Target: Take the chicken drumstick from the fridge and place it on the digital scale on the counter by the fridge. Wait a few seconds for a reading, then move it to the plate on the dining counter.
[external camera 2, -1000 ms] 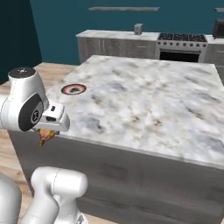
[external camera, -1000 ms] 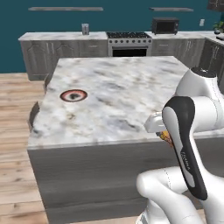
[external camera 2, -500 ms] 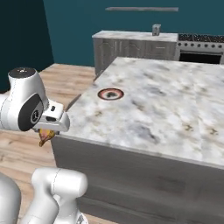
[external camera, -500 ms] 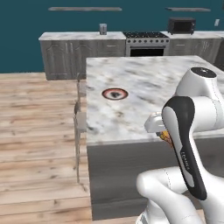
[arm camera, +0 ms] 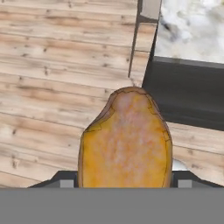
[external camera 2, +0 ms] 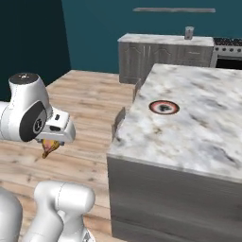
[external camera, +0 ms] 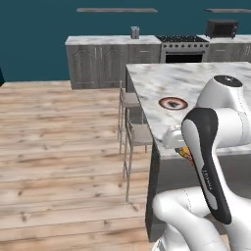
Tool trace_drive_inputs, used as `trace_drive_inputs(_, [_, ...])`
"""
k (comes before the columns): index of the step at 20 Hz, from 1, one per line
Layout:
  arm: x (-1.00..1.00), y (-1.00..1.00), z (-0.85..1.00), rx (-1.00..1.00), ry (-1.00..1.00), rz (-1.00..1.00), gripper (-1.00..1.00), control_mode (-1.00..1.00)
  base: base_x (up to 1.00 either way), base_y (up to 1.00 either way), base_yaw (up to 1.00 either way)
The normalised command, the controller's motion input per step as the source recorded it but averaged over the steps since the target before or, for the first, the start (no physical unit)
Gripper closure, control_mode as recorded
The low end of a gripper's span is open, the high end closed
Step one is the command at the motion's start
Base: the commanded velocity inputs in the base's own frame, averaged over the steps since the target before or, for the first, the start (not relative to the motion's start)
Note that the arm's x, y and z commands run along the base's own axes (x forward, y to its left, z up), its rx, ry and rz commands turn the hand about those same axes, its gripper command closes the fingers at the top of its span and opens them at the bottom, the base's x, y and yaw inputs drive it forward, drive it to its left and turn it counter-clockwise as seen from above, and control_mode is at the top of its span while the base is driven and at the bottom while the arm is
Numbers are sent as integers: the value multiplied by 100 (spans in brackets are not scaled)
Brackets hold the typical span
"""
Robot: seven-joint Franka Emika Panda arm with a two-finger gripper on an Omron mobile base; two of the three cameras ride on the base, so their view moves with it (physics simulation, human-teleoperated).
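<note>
Item: we log the pincer [external camera 2: 48, 147] pinched on the chicken drumstick [arm camera: 126, 140], held above wooden floor [arm camera: 52, 87]. Ahead of the pincer: dining counter [external camera 2: 198, 127] bearing the plate [external camera 2: 164, 107], well apart.

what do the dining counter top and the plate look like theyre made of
Dining counter: looks like polished marble or stone, white-grey with darker veining. Plate: probably glazed ceramic, going by its smooth pale face, reddish-brown rim ring and dark centre; the render leaves it open.
</note>
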Motion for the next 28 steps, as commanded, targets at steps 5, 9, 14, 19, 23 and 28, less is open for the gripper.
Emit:
trace_drive_inputs(5, [0,0,0,0,0,0,100,100,56,100,-5])
trace_drive_inputs(9, [0,0,0,0,0,0,100,100,81,87,-31])
trace_drive_inputs(14, [0,0,0,0,0,0,100,100,91,66,-49])
trace_drive_inputs(19, [0,0,0,0,0,0,100,100,82,51,-56])
trace_drive_inputs(23, [0,0,0,0,0,0,100,100,60,48,-64])
trace_drive_inputs(28, [0,0,0,0,0,0,100,100,48,66,-68])
